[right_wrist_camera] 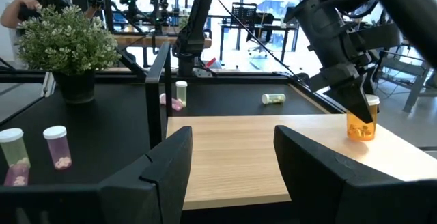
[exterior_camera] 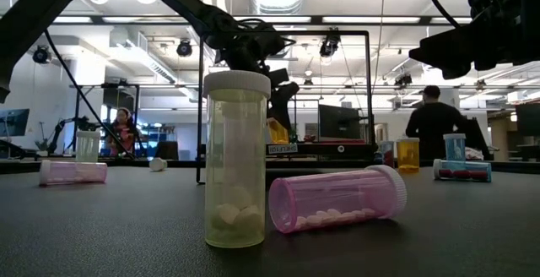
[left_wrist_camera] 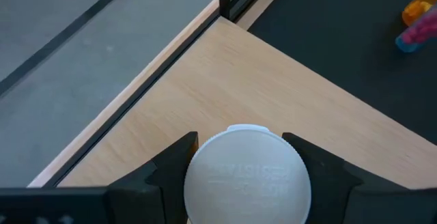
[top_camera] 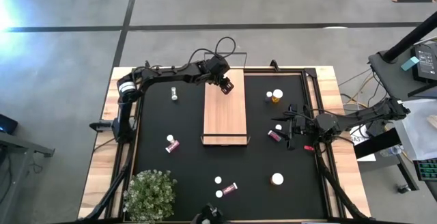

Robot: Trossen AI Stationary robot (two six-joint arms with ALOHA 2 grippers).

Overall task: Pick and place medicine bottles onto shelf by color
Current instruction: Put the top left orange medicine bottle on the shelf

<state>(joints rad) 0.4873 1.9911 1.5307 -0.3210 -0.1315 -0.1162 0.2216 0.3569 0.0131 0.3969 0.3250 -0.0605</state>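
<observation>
The left pincer point(top_camera: 227, 85) is down at the far end of the shelf point(top_camera: 224, 125), clamped on an amber bottle point(right_wrist_camera: 361, 120); the right wrist view shows that bottle upright on the wood, fingers either side of its white cap point(left_wrist_camera: 248, 176), and the left wrist view looks straight down on that cap between the two dark fingers. Looks to me like a placing in progress, not yet let go. The right pincer point(top_camera: 292, 126) waits raised over the black surface point(top_camera: 171, 176) just right of the shelf, fingers spread wide, nothing in them, a blue bottle point(top_camera: 274, 135) lying close by. More bottles are scattered: a pale one upright point(exterior_camera: 237, 160) and a pink one on its side point(exterior_camera: 337, 199) near the front, another amber one point(top_camera: 276, 96) at the back right. These are light, stiff plastic, smooth and round, so the lying ones may roll; I'd grip across the ribbed cap or high on the body.
</observation>
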